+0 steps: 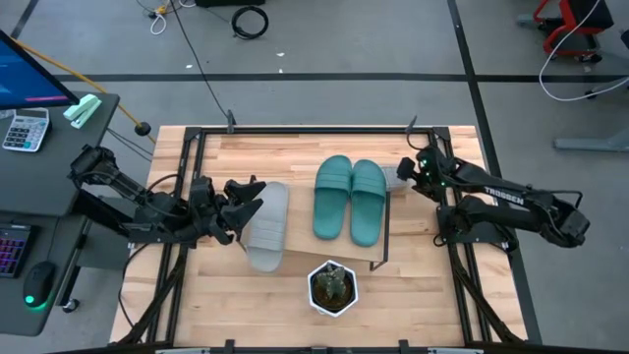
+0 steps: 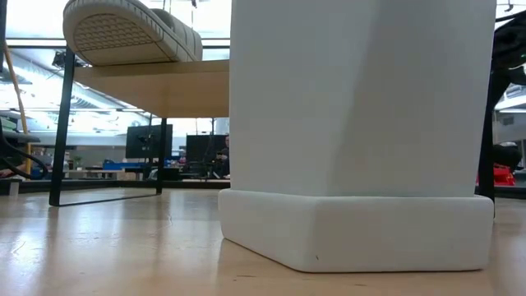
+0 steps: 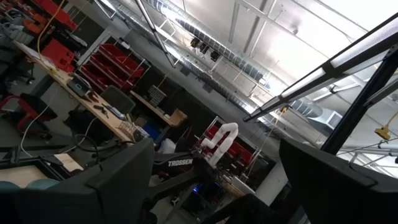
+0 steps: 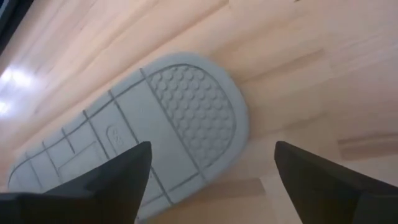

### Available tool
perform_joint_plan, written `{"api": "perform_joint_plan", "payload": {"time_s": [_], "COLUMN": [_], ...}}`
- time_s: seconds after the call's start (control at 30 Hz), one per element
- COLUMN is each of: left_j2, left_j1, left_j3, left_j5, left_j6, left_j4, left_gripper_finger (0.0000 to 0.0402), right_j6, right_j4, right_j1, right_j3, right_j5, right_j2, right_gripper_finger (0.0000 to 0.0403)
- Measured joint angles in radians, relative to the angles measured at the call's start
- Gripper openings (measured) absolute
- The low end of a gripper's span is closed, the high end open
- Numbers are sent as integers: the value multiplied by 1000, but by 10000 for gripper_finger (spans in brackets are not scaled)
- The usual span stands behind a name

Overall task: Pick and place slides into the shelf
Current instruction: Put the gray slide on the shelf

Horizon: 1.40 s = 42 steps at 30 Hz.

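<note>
Two teal slides (image 1: 349,200) lie side by side, straps up, on the shelf (image 1: 381,239) in the middle of the table. A grey slide (image 1: 266,226) lies on the shelf's left part, its near end (image 2: 123,31) jutting past the board's edge. My left gripper (image 1: 246,202) hovers open just left of it, tipped upward, nothing between its fingers (image 3: 214,146). Another grey slide (image 4: 143,137) lies sole up on the table right of the shelf (image 1: 401,174). My right gripper (image 1: 411,169) is open over it, slanting down, one finger above the sole, the other over bare wood past its end.
A white angular pot (image 1: 332,287) with a small green plant stands on the table just in front of the shelf and fills most of the low view (image 2: 362,123). Black frame rails (image 1: 295,129) run round the table. Bare wood (image 1: 432,295) lies at the near right.
</note>
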Motion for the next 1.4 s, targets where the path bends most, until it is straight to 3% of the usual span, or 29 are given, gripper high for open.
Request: {"api": "perform_joint_plan", "payload": {"time_s": [0.57, 0.77, 1.13, 1.4], "left_j2": [0, 0, 0, 0], "left_j1": [0, 0, 0, 0], "left_j3": [0, 0, 0, 0], "left_j5": [0, 0, 0, -1], "left_j6": [-9, -9, -10, -10], "left_j4": [0, 0, -2, -6], "left_gripper_finger": [352, 352, 352, 352], "right_j6": [9, -5, -102, -114], "right_j4": [238, 262, 281, 383], "right_j1": [1, 2, 1, -2], "right_j3": [5, 5, -1, -3], "right_j5": [6, 38, 146, 177], "right_j2": [266, 304, 311, 255], "right_gripper_finger": [329, 269, 102, 84]}}
